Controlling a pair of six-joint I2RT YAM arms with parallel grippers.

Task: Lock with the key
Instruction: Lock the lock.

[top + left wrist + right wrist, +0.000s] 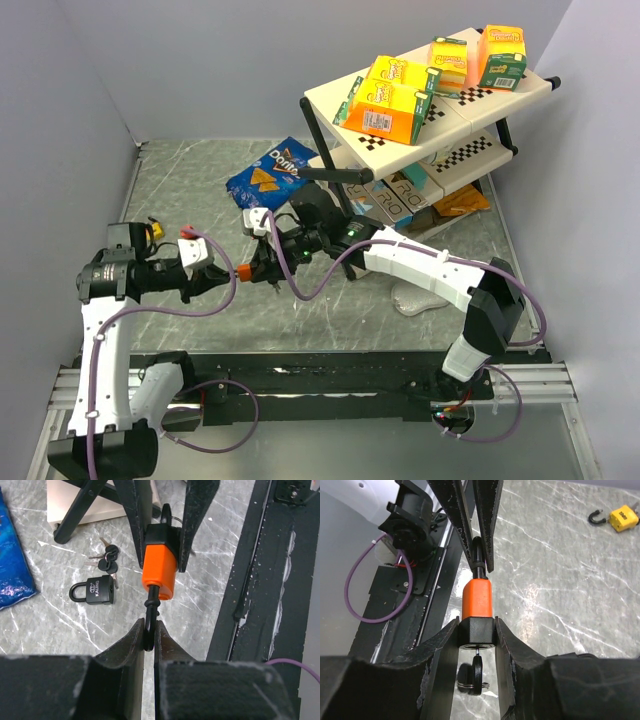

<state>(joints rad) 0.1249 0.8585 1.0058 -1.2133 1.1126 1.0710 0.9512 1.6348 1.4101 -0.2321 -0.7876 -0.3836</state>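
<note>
Orange padlock (159, 570) — clamped between opposing fingers (125, 647).

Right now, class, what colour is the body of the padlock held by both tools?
Orange padlock, black at its keyed base; right wrist view shows it best.

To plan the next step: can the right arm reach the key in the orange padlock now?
Probably not directly. The right end effector is closed on the orange padlock, and the key hangs from it behind the fingertips. It must let go first; the left end effector holds the shackle.
</note>
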